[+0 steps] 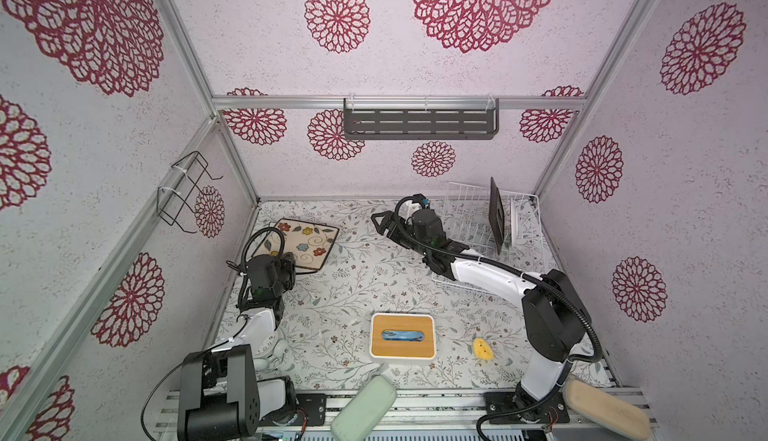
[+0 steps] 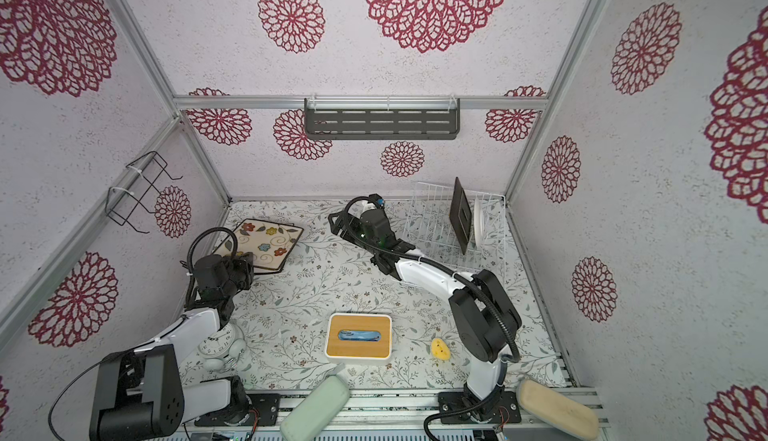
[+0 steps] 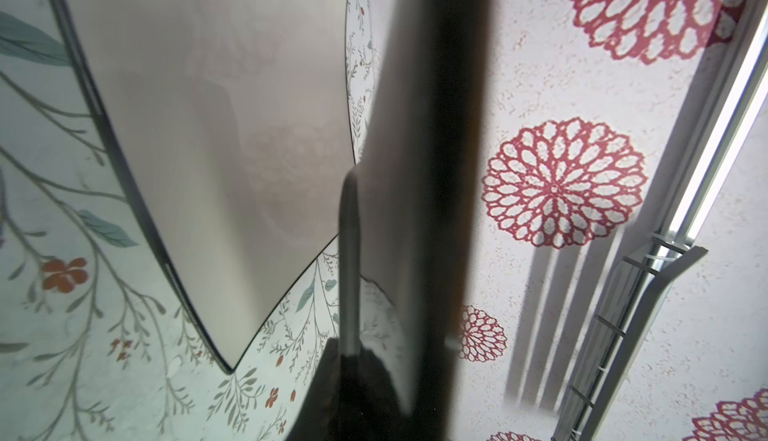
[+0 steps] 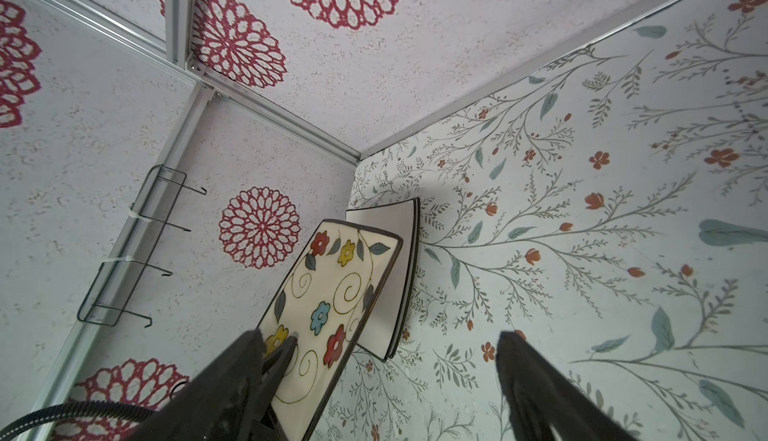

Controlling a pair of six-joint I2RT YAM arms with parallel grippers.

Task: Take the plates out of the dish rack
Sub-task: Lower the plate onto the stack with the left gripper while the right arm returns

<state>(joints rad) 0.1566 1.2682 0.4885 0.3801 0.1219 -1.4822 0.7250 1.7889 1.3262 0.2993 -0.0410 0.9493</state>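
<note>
Top views both show right end effector point(image 1: 380, 225) point(image 2: 338, 225) agape, arm outstretched.

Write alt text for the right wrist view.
Open right gripper in the foreground, empty, facing a flowered square plate tilted above a cream-white square plate lying on the leaf-patterned table. A black wire bracket hangs on the wall.

site: lab test booth | cues: aluminium frame point(image 1: 282, 103), wallpapered panels point(image 1: 257, 44)

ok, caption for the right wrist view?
Right gripper open, facing a floral square plate tilted over a cream square plate.
</note>
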